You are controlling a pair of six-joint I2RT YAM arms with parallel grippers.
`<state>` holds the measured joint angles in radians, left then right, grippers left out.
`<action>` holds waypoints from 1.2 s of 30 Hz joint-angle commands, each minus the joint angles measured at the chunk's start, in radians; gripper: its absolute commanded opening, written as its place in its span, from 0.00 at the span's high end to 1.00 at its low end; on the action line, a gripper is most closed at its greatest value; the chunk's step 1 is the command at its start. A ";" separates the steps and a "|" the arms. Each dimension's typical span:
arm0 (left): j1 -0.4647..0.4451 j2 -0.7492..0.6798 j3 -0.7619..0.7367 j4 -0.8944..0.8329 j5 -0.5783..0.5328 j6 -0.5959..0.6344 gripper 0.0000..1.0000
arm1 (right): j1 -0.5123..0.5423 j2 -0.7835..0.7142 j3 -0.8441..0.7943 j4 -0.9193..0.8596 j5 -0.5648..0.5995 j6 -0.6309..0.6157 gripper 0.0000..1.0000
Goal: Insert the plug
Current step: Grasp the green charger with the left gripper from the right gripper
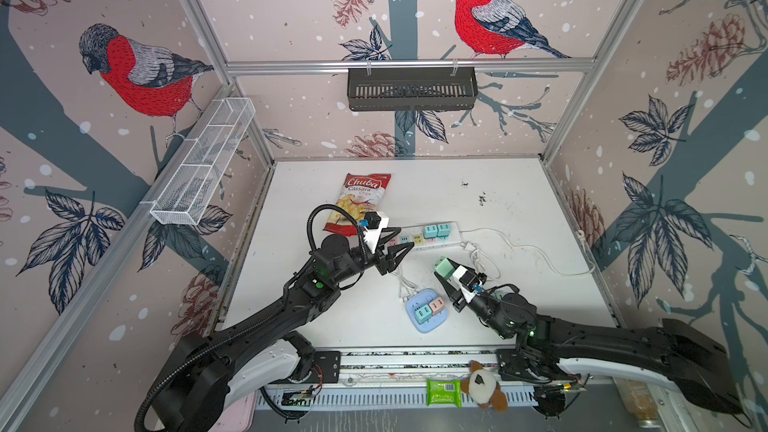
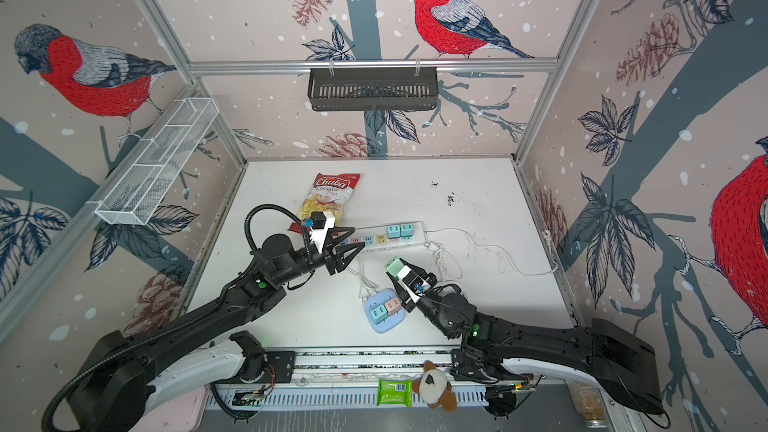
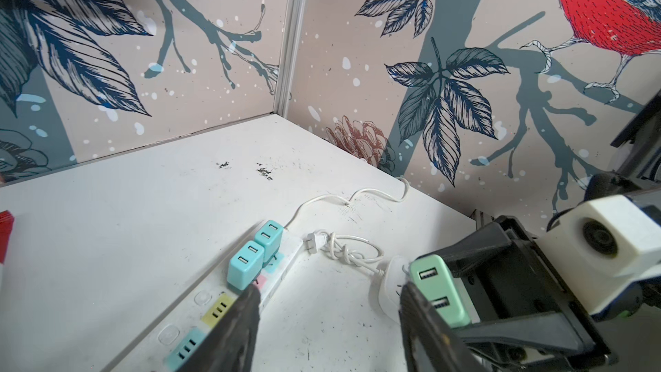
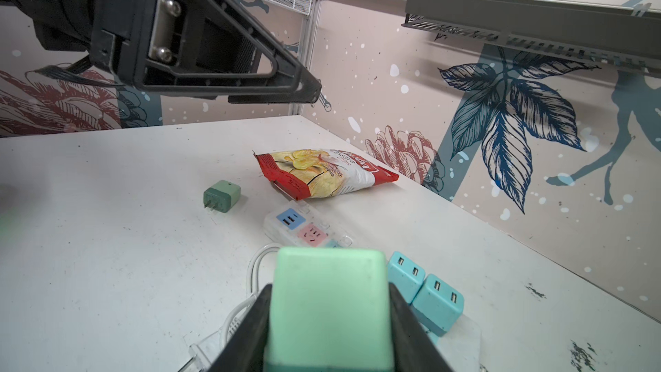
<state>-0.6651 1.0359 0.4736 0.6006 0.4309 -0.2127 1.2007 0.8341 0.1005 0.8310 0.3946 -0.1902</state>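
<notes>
The white surface (image 1: 511,201) carries a power strip (image 1: 417,238) whose long axis runs left to right. Two teal chargers (image 1: 437,230) are seated near its right end, and the coloured sockets to their left are seen free. The left fingers (image 1: 401,250) are set partly apart with nothing between them. They hover over the strip's left part, so that arm is the nearer to the strip and is judged well placed to steady it.

The right fingers (image 4: 411,331) are clamped on the mint plug (image 4: 327,302), which is held off the surface just near and right of the strip. To reach a free socket, the plug is judged to need carrying a short way forward and left, with its prongs turned downward.

The prongs are hidden in every view. The plug's port face is shown only in the left wrist view. A dark green charger (image 4: 221,196) lying by the strip's left end is shown only in the right wrist view, being covered by the left arm in both top views.
</notes>
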 commanded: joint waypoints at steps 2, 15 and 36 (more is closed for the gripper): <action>-0.007 0.031 0.024 0.064 0.067 0.021 0.38 | 0.000 -0.023 -0.011 0.036 -0.018 -0.039 0.95; -0.102 0.142 0.130 -0.028 0.129 0.095 0.37 | 0.001 -0.104 -0.057 0.040 -0.065 -0.052 0.95; -0.191 0.328 0.313 -0.227 0.283 0.162 0.35 | 0.025 -0.128 -0.066 0.075 0.052 -0.041 0.95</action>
<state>-0.8410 1.3437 0.7593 0.4255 0.6834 -0.0925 1.2232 0.7116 0.0406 0.8455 0.4129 -0.2352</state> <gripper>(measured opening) 0.653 0.447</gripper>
